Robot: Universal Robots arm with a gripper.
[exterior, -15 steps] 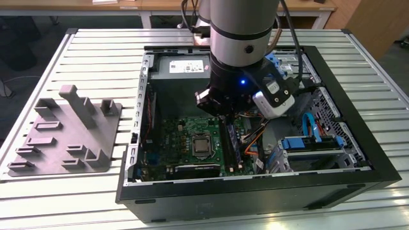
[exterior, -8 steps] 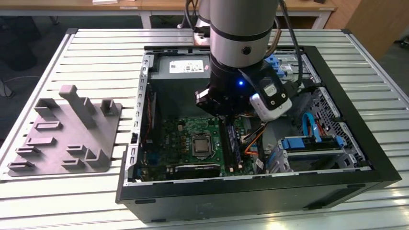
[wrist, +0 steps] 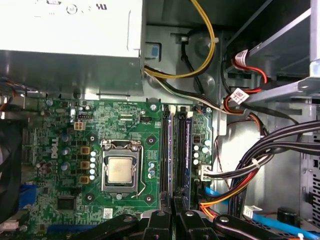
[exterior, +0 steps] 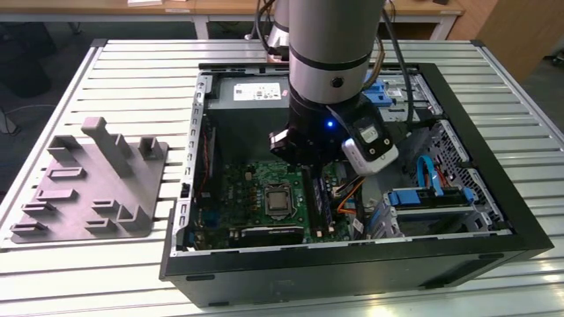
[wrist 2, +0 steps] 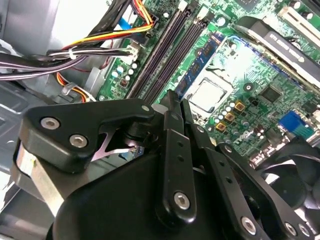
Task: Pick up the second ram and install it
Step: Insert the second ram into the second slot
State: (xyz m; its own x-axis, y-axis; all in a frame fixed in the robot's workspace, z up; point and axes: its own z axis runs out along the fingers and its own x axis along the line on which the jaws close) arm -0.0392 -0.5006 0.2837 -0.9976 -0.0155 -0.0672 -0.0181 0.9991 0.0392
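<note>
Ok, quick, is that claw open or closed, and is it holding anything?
Gripper: closed, just above the ram slots; a ram stick can be seen held in it.

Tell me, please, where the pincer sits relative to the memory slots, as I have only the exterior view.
Observer: In the first wrist view the pincer is lined up with one end of the memory slots, beside the CPU socket.
Operator: Are any cables close to those slots?
Observer: Yes, a cable bundle runs on their side away from the socket, with a white plug next to them.
Operator: Can you see the slot latches?
Observer: Two white latches sit at the slots' end nearest the power supply.
</note>
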